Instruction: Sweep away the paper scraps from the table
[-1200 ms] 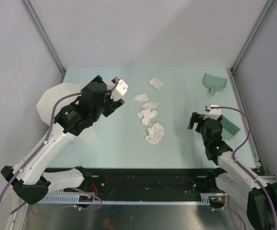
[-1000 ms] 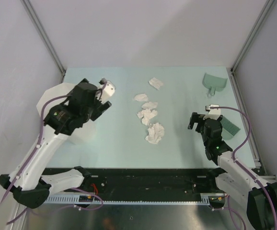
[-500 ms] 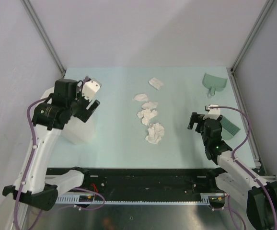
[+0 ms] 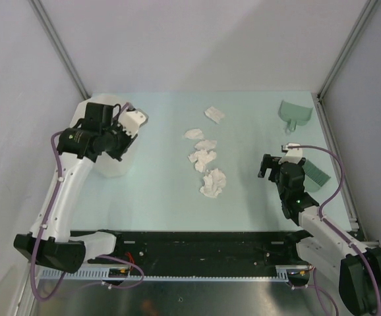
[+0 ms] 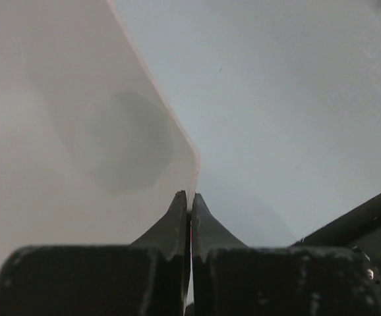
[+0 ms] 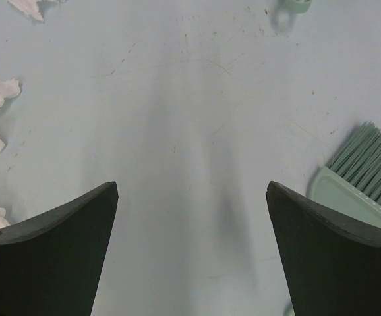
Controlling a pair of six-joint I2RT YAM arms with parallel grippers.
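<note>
The left tool (image 5: 190, 197) is seen pressed shut on the thin rim of the white bin (image 5: 78, 131), so that the wall of the white bin is pinched between the two fingers. The white bin is thus held at the left side of the desk (image 4: 157, 191), partly hidden under the left arm in the top view.

The right tool (image 6: 190, 191) is spread wide and nothing is held in it. It is found far to the right of the white bin, low over bare desk. A green brush (image 6: 365, 161) lies just beyond it, further from the white bin, and is not touched. A green dustpan (image 4: 294, 113) is seen well apart from the white bin, at the far right corner.

The paper scraps (image 4: 204, 158) are found between the white bin and the right tool, clear of both. About five white wads can be counted in a loose line, some touching.

No scrap is seen inside the white bin or on the dustpan. The sweeping itself is therefore judged not to be begun: only the white bin is in hand. What is left appears to be nearly everything: the brush is to be taken up, and the scraps are to be gathered and removed from the desk.
</note>
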